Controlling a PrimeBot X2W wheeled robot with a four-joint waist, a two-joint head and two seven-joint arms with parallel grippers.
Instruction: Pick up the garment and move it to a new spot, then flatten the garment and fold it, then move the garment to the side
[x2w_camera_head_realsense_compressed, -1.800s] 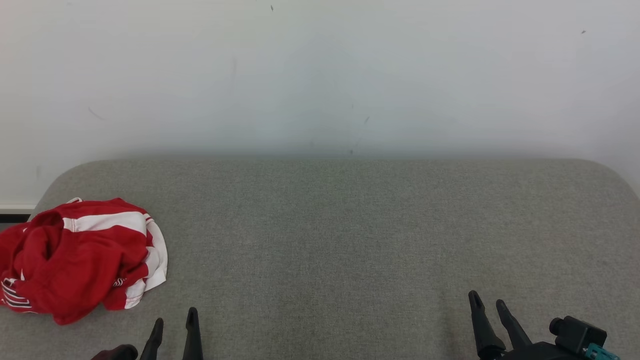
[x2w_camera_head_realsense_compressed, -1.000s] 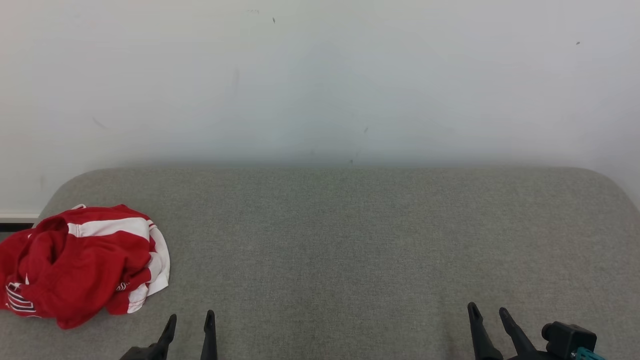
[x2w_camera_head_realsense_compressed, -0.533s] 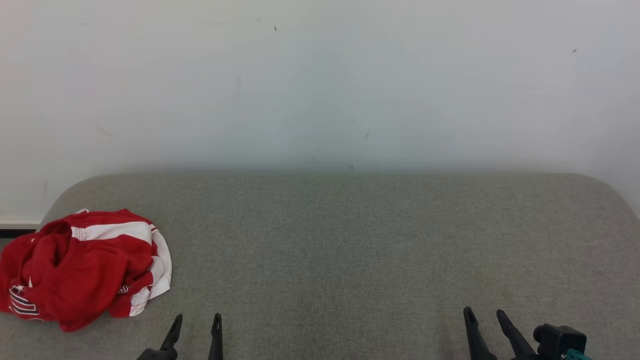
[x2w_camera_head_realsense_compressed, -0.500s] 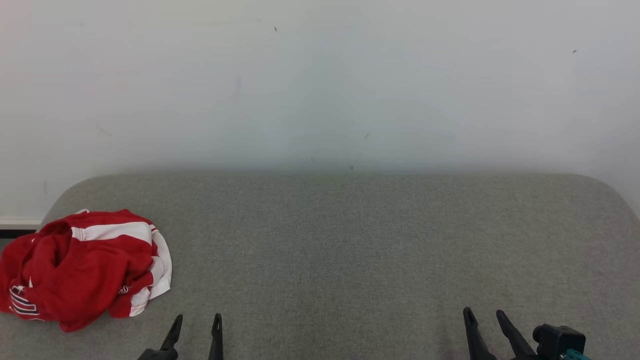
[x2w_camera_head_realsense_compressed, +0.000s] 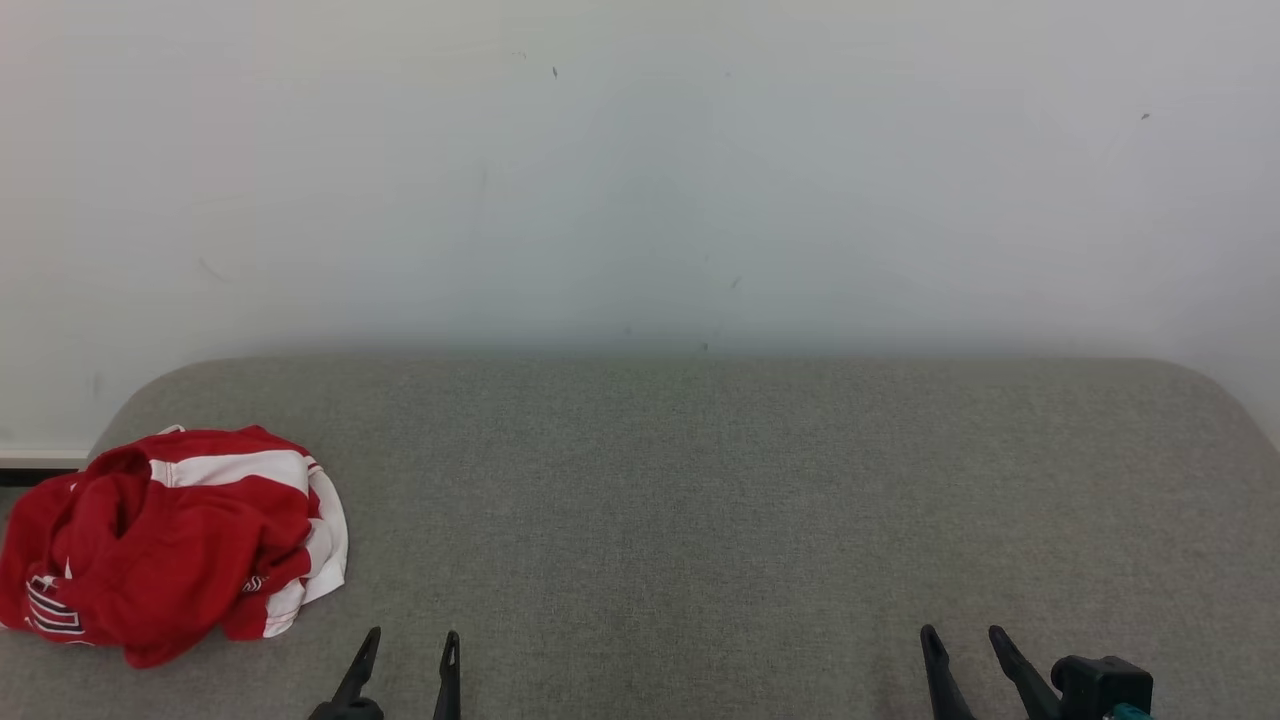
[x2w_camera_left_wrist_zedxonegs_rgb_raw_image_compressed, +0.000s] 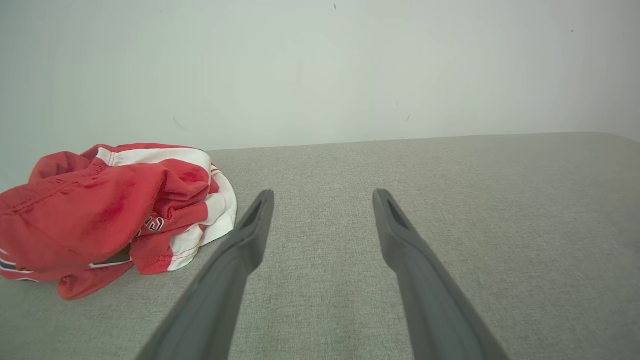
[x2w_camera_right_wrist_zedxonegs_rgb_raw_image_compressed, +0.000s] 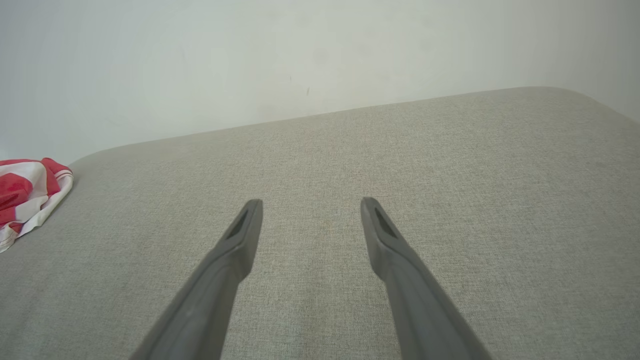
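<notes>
The garment (x2w_camera_head_realsense_compressed: 170, 540), a red top with broad white bands and some dark lettering, lies crumpled in a loose heap at the far left end of the grey cloth-covered desk (x2w_camera_head_realsense_compressed: 700, 480), close to the rounded left corner and a little way in from the near edge. From where I stand it is bunched over on itself, a white-edged fold spilling out along its right side. The left hand (x2w_camera_head_realsense_compressed: 414, 634) sits low at the near edge of the desk, just to the right of the heap and not touching it. Its two long dark fingers (x2w_camera_left_wrist_zedxonegs_rgb_raw_image_compressed: 225, 280) are spread wide apart, with only bare grey cloth between them, so it has hold of nothing. The right hand (x2w_camera_head_realsense_compressed: 961, 630) is well off to the other side, near the right end of the desk, also gaping wide and empty, fingers pointing towards the wall (x2w_camera_head_realsense_compressed: 640, 180). A small black block with a teal bit (x2w_camera_head_realsense_compressed: 1100, 685) sits just beside it at the wrist. The wall behind is plain and pale, with a few small dark specks.
</notes>
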